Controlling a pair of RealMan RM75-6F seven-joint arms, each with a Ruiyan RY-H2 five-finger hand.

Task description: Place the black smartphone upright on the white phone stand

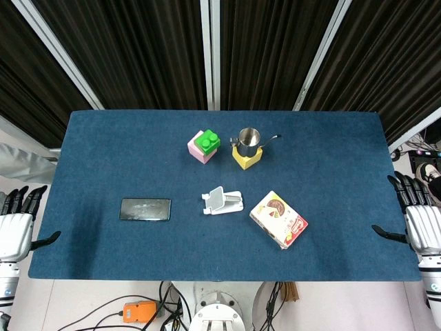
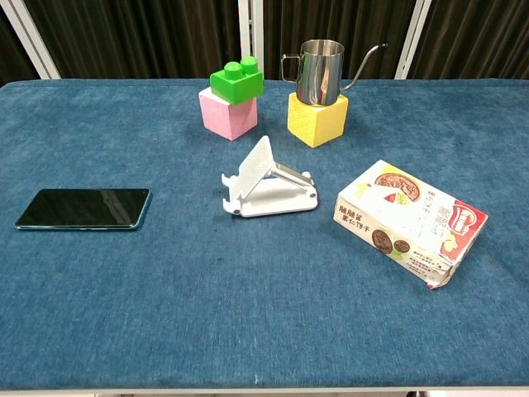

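So the black smartphone (image 1: 145, 209) is lying flat, screen up, on the left part of the blue table (image 1: 103, 145), long side running left to right, and nothing is touching it. The white phone stand (image 1: 222, 201) sits near the middle of the table, well apart from the phone, with its back plate tilted up and its little front lip facing left; in the chest view you can see the stand's (image 2: 269, 184) base flat on the cloth and nothing on it. Behind it there's a pink block (image 1: 200, 151) with a green brick (image 1: 207, 141) sitting on top, and just beside that a yellow block (image 1: 248, 158) carrying a steel pitcher (image 1: 249, 139) with a long thin spout pointing right. To the right of the stand, close to it but not touching, a snack box (image 1: 278, 219) lies flat at an angle. Both hands are off the table edges in the head view: the left hand (image 1: 16, 222) sits at the left edge with its fingers spread and pointing away from the robot, thumb sticking out toward the table, holding nothing, and the right hand (image 1: 417, 217) mirrors it at the right edge, also spread and empty. Neither hand shows in the chest view.
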